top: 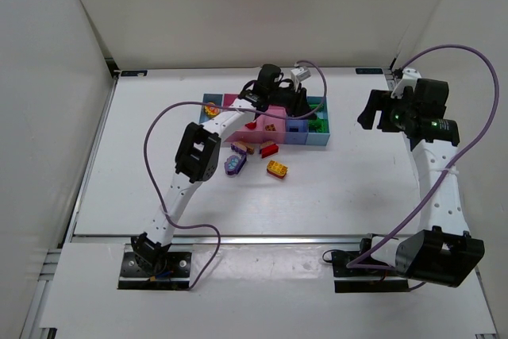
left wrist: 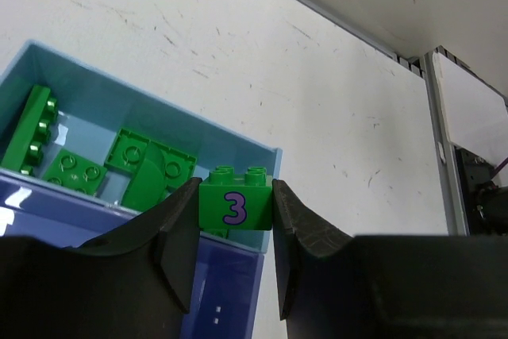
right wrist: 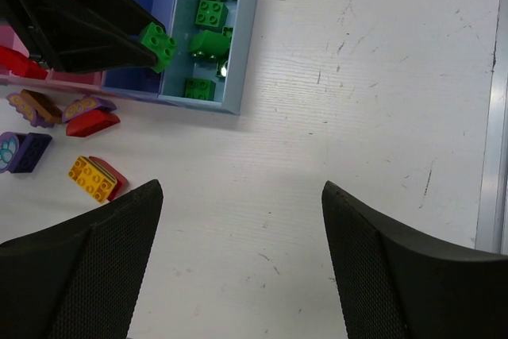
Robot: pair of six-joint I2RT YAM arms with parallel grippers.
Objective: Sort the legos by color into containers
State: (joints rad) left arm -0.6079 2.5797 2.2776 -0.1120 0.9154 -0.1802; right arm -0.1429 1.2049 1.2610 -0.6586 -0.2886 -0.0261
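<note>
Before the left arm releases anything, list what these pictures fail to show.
Top external: the green brick in the left gripper is hidden under that arm's wrist.
Left wrist: the dark blue compartment is mostly covered by the fingers; contents unseen.
Right wrist: the pink compartments are cut off by the frame edge and covered by the left gripper.
Top external: the loose pieces are too small to read any markings.

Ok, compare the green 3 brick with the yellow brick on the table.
The green 3 brick is clamped in the left gripper over the bins; the yellow brick lies loose on the table. The green 3 brick bears a purple numeral; the yellow brick shows none. Both are studded bricks.
</note>
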